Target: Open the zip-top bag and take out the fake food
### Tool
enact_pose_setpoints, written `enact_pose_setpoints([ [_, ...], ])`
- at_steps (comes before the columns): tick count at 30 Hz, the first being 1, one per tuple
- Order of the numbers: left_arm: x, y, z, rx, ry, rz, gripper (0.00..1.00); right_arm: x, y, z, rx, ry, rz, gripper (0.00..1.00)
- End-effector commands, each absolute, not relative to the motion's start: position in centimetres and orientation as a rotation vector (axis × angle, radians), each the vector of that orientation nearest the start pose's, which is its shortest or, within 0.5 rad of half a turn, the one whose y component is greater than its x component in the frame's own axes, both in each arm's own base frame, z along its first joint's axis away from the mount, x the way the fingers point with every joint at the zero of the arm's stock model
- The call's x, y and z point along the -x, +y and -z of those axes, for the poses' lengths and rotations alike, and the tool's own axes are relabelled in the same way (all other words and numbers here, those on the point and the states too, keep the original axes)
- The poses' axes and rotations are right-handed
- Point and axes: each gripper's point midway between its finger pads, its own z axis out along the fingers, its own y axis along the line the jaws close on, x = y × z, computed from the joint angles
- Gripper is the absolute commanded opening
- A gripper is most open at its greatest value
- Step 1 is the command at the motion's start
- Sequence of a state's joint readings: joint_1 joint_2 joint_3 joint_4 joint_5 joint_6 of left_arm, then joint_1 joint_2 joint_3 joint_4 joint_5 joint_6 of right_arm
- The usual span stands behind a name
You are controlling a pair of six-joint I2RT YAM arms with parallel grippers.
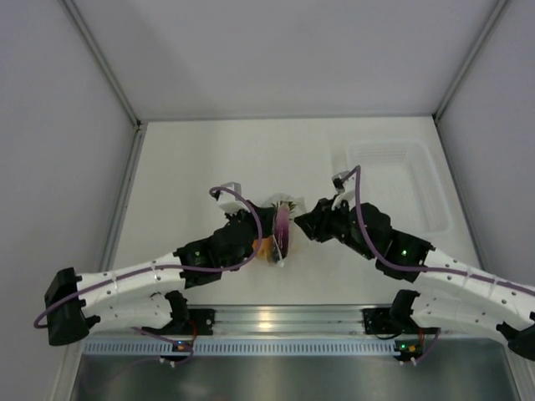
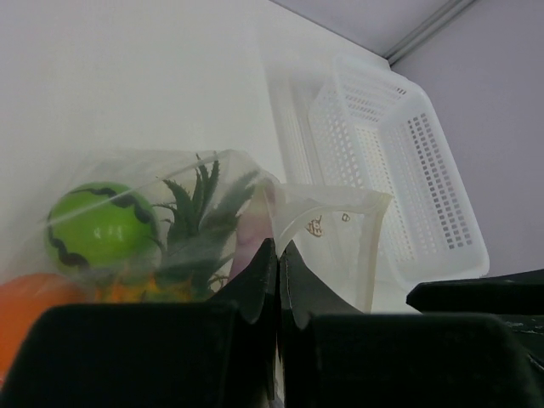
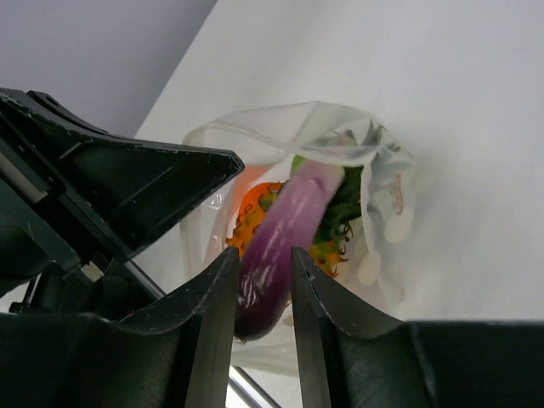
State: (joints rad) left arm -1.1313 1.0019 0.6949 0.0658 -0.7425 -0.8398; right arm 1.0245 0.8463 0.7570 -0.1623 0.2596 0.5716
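Crinkly clear zip-top bag, glossy purple eggplant perhaps half out.

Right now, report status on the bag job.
Left gripper shut on the zip-top bag. Right gripper open, lined up on the purple eggplant. Green ball, pineapple, orange inside. Nothing blocking.
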Motion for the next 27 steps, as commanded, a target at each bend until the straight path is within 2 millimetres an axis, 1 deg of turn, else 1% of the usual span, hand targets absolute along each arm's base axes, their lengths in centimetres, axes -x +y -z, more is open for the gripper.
enact_pose_setpoints([
  [1,-23.6,-26.9,-26.5,0.343,1.72,0.782,0.0,-19.0,29.4,-28.4,0.238,1.827,-0.99,0.32],
  [2,-23.7,-26.9,-26.6,0.346,1.719,0.782,0.0,-19.2,29.7,-27.9,0.241,1.842,-0.984,0.34],
  [3,-23.7,-26.9,-26.6,0.346,1.718,0.783,0.0,-19.3,30.4,-27.0,0.252,1.868,-0.977,0.41],
  [4,-23.7,-26.9,-26.7,0.348,1.715,0.782,0.0,-19.4,30.7,-26.8,0.237,1.869,-0.99,0.44],
  [6,-23.7,-26.8,-26.8,0.351,1.712,0.783,0.0,-19.7,30.9,-25.0,0.211,1.899,-0.975,0.45],
  [7,-23.6,-26.7,-27.0,0.354,1.71,0.787,0.0,-19.9,31.0,-24.9,0.161,1.896,-1.0,0.46],
  [8,-23.7,-26.7,-27.1,0.357,1.706,0.787,0.0,-19.9,30.9,-23.9,0.135,1.897,-1.005,0.46],
  [10,-23.7,-26.6,-27.1,0.366,1.703,0.789,0.0,-20.2,30.6,-23.3,0.044,1.897,-1.02,0.46],
  [11,-23.7,-26.5,-27.0,0.37,1.704,0.784,0.0,-20.2,30.4,-22.3,0.024,1.91,-1.014,0.46],
  [13,-23.7,-26.5,-26.7,0.384,1.707,0.785,0.0,-20.3,30.4,-21.7,-0.047,1.924,-1.034,0.49],
  [15,-23.8,-26.4,-26.2,0.4,1.708,0.775,0.0,-20.3,30.5,-20.6,-0.071,1.956,-1.016,0.51],
  [17,-23.9,-26.4,-25.9,0.41,1.711,0.767,0.0,-20.3,30.4,-20.1,-0.091,1.97,-1.004,0.52],
  [18,-23.9,-26.5,-25.6,0.412,1.713,0.755,0.0,-20.4,30.0,-19.5,-0.113,1.977,-0.967,0.54],
  [19,-23.9,-26.6,-25.5,0.413,1.714,0.749,0.0,-20.5,29.7,-19.4,-0.148,1.974,-0.957,0.55],
  [20,-23.8,-26.7,-25.3,0.409,1.717,0.746,0.0,-20.4,29.5,-18.8,-0.16,1.978,-0.943,0.6],
  [21,-23.8,-26.8,-25.1,0.407,1.721,0.742,0.0,-20.3,29.3,-18.6,-0.177,1.973,-0.937,0.66],
  [22,-23.9,-26.8,-24.9,0.413,1.723,0.735,0.0,-20.3,29.3,-18.4,-0.201,1.972,-0.949,0.68],
  [24,-23.7,-27.0,-24.7,0.415,1.724,0.732,0.0,-20.3,29.3,-17.3,-0.215,1.987,-0.938,0.7],
  [25,-23.7,-27.0,-24.7,0.423,1.719,0.725,0.0,-20.4,29.5,-17.3,-0.231,1.984,-0.954,0.7],
  [27,-23.4,-27.3,-24.6,0.415,1.721,0.724,0.0,-20.4,29.7,-16.5,-0.235,1.997,-0.953,0.7],
])
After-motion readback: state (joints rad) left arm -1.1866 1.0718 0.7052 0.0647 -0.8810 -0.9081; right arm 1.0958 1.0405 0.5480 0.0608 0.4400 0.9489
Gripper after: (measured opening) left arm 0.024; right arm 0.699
